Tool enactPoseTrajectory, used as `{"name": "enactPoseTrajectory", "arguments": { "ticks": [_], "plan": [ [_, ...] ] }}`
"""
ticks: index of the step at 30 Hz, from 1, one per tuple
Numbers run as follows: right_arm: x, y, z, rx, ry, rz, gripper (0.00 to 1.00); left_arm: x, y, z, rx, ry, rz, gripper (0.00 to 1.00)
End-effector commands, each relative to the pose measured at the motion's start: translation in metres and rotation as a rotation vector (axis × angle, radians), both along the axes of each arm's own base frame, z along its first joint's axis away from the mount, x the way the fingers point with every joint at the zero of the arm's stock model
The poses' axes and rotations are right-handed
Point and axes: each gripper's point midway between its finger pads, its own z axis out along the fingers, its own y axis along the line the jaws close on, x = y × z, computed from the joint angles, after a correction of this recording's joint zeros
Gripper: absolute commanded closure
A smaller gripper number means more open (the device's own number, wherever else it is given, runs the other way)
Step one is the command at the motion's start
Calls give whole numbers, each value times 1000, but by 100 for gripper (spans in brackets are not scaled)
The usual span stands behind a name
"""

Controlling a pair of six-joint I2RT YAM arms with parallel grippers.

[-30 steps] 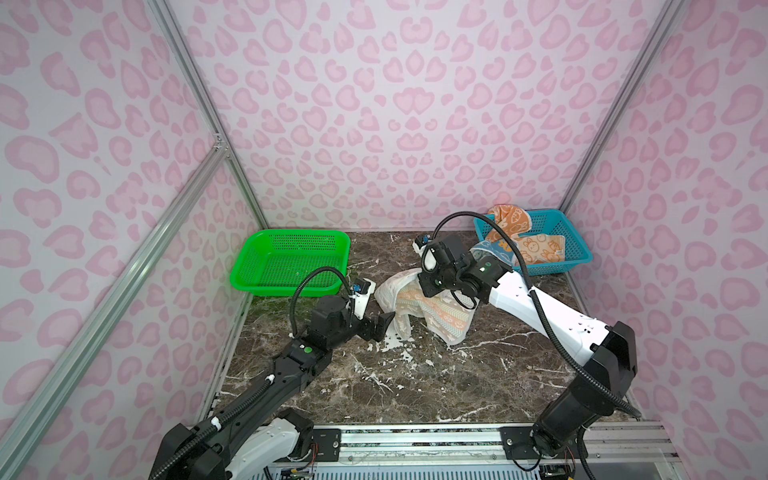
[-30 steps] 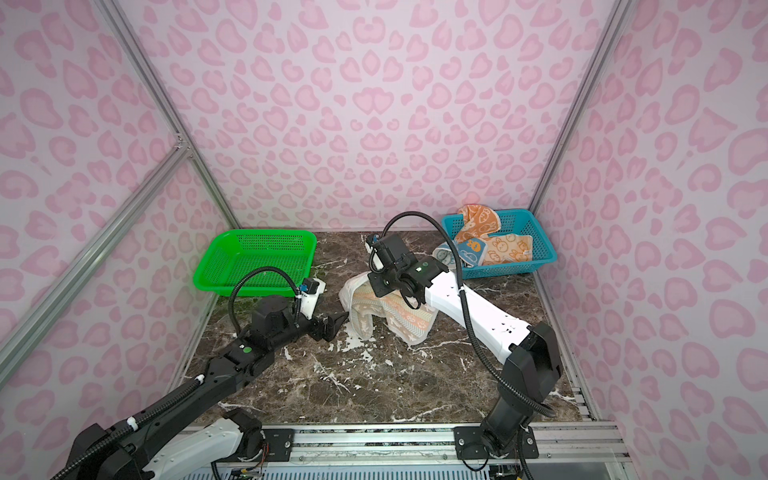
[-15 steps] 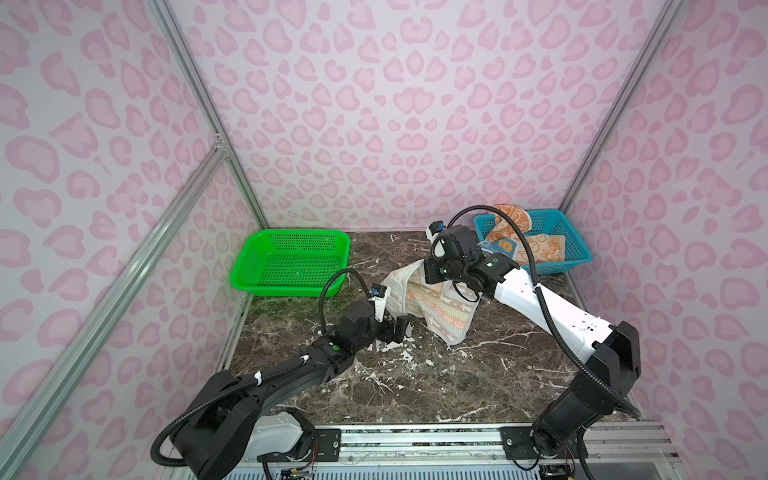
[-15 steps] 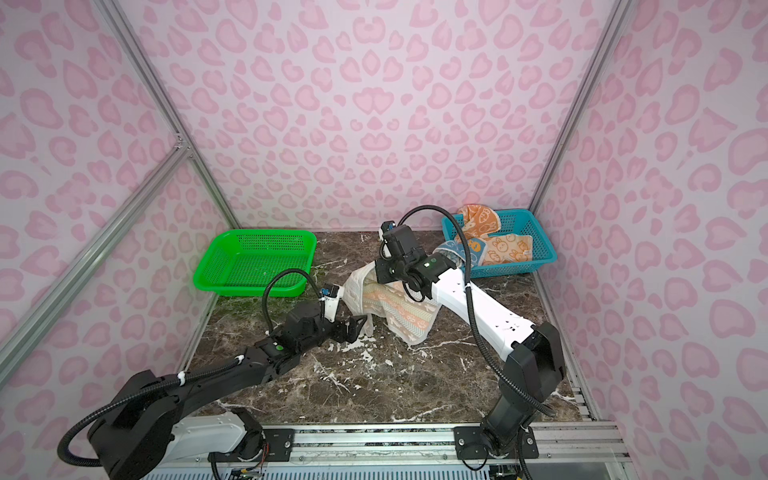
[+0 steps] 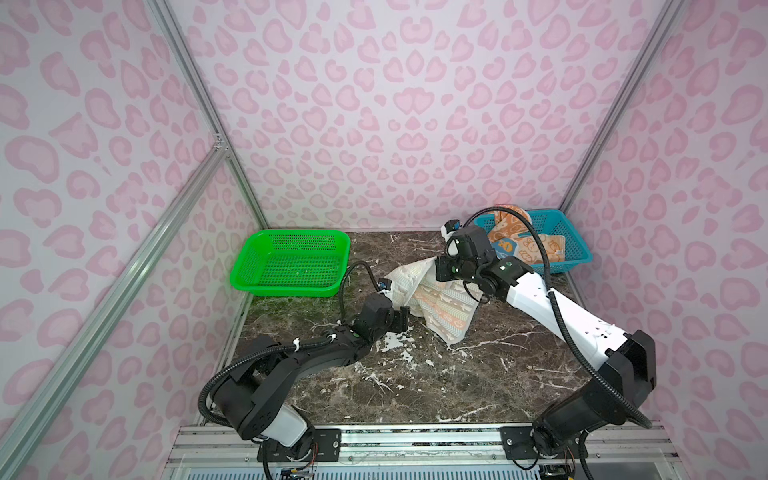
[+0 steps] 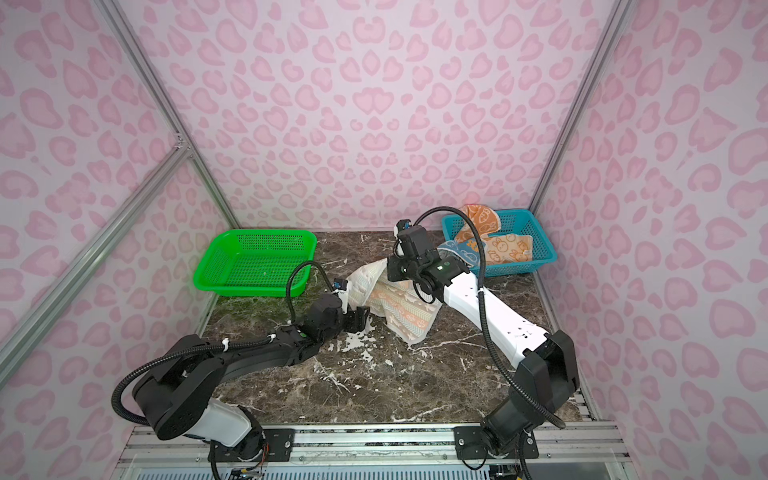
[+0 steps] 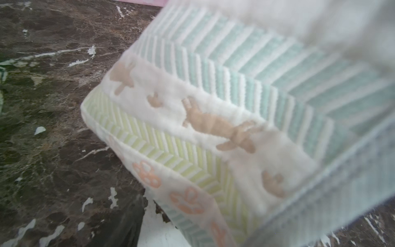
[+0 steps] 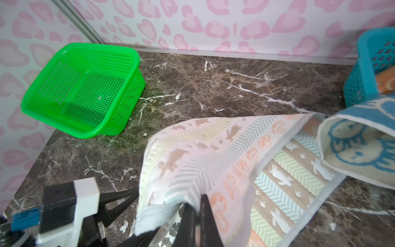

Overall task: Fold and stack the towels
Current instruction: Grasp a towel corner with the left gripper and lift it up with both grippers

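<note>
The right gripper (image 8: 197,200) was clamped on 1 edge of the chevron towel (image 5: 440,305), draping it over the table's (image 5: 415,395) middle. The left gripper (image 5: 402,319) sat at its lower corner; whether it had hold, I could not tell. A missed corner would bunch it, and the blue bunny towel (image 8: 352,149), apparently resting on it, might drag along.

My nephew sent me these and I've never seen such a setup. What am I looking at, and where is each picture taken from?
Two robot arms stand at a dark marble tabletop; each ends in a gripper. Both top views come from one overhead camera. The other two pictures come from cameras on the arms' wrists. The right gripper is shut on a white chevron-patterned towel, holding it up so it drapes. The left gripper sits open at its lower edge. A green plastic mesh basket holds no towels. A blue plastic mesh basket holds an orange bunny towel and part of a blue bunny-face towel.
</note>
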Motion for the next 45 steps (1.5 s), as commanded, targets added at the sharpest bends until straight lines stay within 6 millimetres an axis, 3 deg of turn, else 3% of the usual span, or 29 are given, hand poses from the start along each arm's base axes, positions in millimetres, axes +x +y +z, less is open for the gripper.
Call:
{"name": "enactPoseTrajectory", "arguments": {
  "ticks": [1, 5, 10, 16, 27, 30, 32, 34, 35, 40, 45],
  "plan": [
    [4, -10, 7, 17, -29, -29, 100, 4, 18, 4, 54, -21, 48, 33],
    [2, -22, 7, 6, -28, -46, 100, 9, 34, 12, 96, -39, 39, 40],
    [-1, -32, 8, 3, -29, -54, 100, 15, 49, 24, 118, -66, -15, 41],
    [-4, -34, 4, 4, -16, -54, 100, 10, 43, 4, 132, -17, -96, 35],
    [-4, -35, 0, -3, -3, -50, 100, -1, 41, -18, 156, 43, -143, 39],
    [-3, -35, -2, -6, 2, -51, 100, -3, 40, -19, 156, 48, -156, 51],
    [-3, -35, -3, -9, 2, -50, 100, -2, 38, -17, 157, 51, -166, 65],
    [-3, -37, -3, -14, 3, -52, 100, -3, 40, -19, 176, 78, -165, 90],
    [-2, -39, -3, -20, 2, -53, 100, -1, 42, -17, 185, 80, -153, 96],
    [-2, -48, 5, -54, -20, -40, 100, 12, 50, 20, 190, -10, -111, 96],
    [-2, -58, 31, -117, -76, -5, 100, 29, 66, 97, 217, -195, -85, 96]
  ]
}}
